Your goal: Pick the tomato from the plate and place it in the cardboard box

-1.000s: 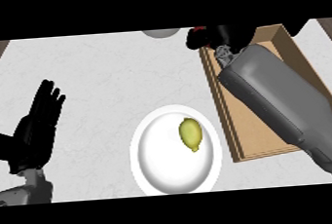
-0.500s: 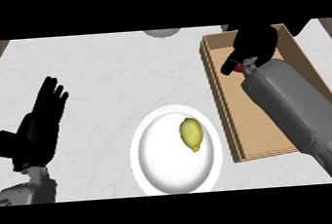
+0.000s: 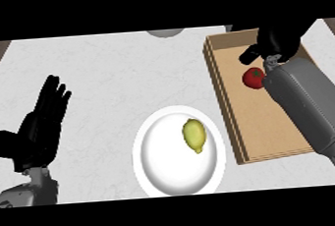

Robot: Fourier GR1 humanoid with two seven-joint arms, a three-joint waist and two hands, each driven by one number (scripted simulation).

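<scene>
**Tomato in the box, right hand above it**

At the far left the left hand [image 3: 42, 124] rests over the table [image 3: 109, 70], fingers straight and spread upward, holding nothing; it has no part in this step and seems parked out of the way.

In the middle sits the white plate [image 3: 154, 175], and the only thing on it is a yellow lemon [image 3: 194, 135], lying a little right of centre. No tomato is on the plate, so the pick seems already done.

To the right is the cardboard box [image 3: 270, 142], long and shallow, its near wall just beside the plate's rim. The tomato [image 3: 253, 77] lies on the box floor in the far half, partly covered by the grey forearm that crosses the box from the lower right.

The right hand [image 3: 276, 42] hangs over the far end of the box. Its fingers [image 3: 249, 55] bend loosely downward and enclose nothing; the tomato lies just below their tips, close to them, and I cannot tell whether they touch. By my reading the placement is made and the hand only needs to clear the box.
</scene>
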